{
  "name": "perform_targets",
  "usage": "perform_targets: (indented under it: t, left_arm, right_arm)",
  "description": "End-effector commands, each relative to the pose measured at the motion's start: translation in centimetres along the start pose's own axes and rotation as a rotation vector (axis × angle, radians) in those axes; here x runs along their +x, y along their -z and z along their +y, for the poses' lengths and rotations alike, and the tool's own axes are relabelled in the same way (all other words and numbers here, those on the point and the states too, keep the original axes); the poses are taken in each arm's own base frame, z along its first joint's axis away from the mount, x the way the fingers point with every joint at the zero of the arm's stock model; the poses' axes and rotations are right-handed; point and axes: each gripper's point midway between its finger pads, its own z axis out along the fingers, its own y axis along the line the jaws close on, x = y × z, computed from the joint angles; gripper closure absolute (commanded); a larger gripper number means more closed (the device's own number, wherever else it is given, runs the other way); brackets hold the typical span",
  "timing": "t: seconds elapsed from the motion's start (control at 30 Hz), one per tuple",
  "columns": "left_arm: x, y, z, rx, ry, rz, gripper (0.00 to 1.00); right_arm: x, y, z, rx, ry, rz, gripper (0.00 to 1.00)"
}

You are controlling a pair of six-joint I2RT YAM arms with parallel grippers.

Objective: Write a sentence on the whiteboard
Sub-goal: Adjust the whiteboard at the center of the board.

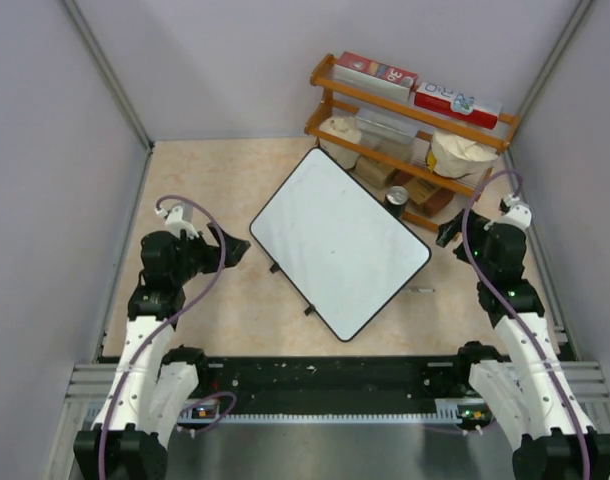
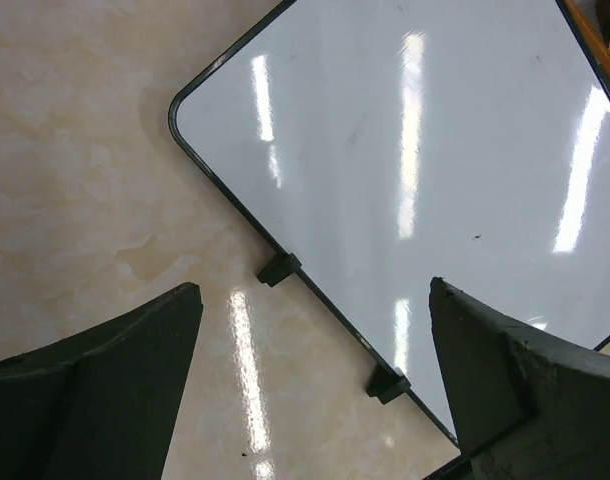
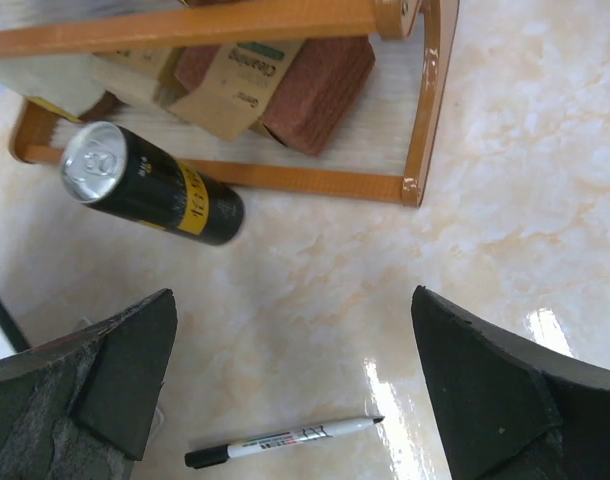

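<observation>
The whiteboard [image 1: 335, 240] lies flat and turned at an angle in the middle of the table. It is white with a thin black rim and small black feet [image 2: 278, 268] along its near-left edge. No sentence shows on it; its face [image 2: 415, 150] is blank. A white marker [image 3: 285, 440] with a black end lies on the table by the board's right corner [image 1: 421, 290]. My left gripper [image 1: 230, 245] is open and empty beside the board's left corner [image 2: 315, 290]. My right gripper [image 1: 450, 232] is open and empty above the marker [image 3: 295, 300].
An orange wooden shelf [image 1: 405, 120] with boxes, bags and sponges stands at the back right, and its lower frame shows in the right wrist view [image 3: 425, 120]. A black and yellow can [image 1: 396, 200] stands in front of it [image 3: 155, 185]. Grey walls close in the table.
</observation>
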Motion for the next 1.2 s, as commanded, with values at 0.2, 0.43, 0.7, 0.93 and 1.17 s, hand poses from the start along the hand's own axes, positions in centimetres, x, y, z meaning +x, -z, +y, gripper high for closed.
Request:
perform_targets:
  t: [0.2,0.43,0.7,0.93,1.17]
  left_arm:
    - [5.1,-2.6,1.5,-0.038,-0.086,0.207,0.01]
    - [9.8,-5.7,1.5,-0.113,-0.155,0.416,0.03]
    - [13.2,-8.9,3.2,-0.256,-0.271,0.58,0.08]
    - [14.4,-10.6,4.4,-0.323,-0.303,0.638,0.2]
    - [14.4,-11.7,4.7,-0.336,-0.316,0.657,0.38]
  right_arm:
    - [0.3,0.8,1.0,-0.085,0.049,0.015,0.01]
    - [1.5,0.6,1.1,-0.106,0.031,0.048,0.01]
    - [2.1,0.5,1.2,-0.11,0.002,0.063,0.01]
    - [1.8,0.6,1.0,-0.103,-0.006,0.043,0.02]
    - [1.5,1.0,1.2,-0.12,-0.004,0.034,0.02]
